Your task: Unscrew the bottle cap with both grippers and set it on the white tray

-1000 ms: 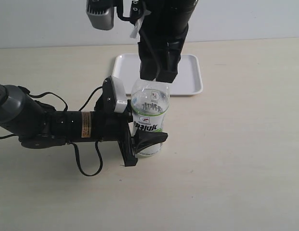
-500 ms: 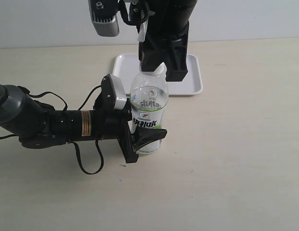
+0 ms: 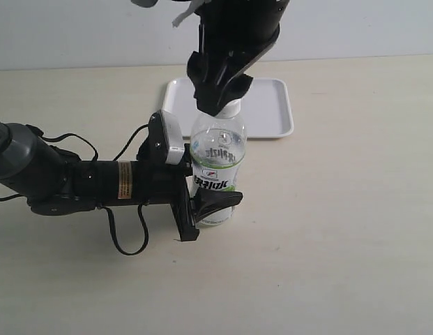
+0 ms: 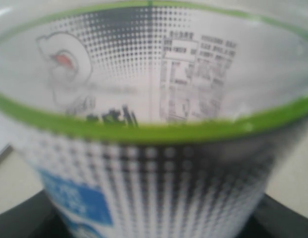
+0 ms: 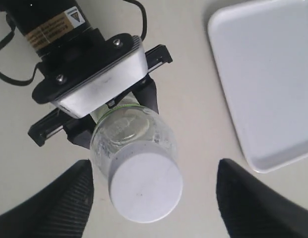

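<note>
The clear bottle (image 3: 216,167) with its white-and-green label stands upright on the table. My left gripper (image 3: 210,202) is shut on its lower body from the left. In the left wrist view the label (image 4: 154,124) fills the picture, with black fingers (image 4: 25,220) at the corners. The white bottle cap (image 5: 145,188) sits on the neck. My right gripper (image 5: 154,168) hovers over it, open, with a clear gap between each finger (image 5: 59,208) and the cap. In the exterior view the right gripper (image 3: 219,106) hides most of the cap (image 3: 233,108).
The white tray (image 3: 272,112) lies just behind the bottle, and its corner (image 5: 268,74) shows in the right wrist view. The left arm (image 3: 77,181) and its cables lie across the table on the left. Bare table spreads to the right and front.
My right gripper has turned about its own axis above the cap, and its housing has risen out of the top of the view. The bottle and left gripper have barely moved.
</note>
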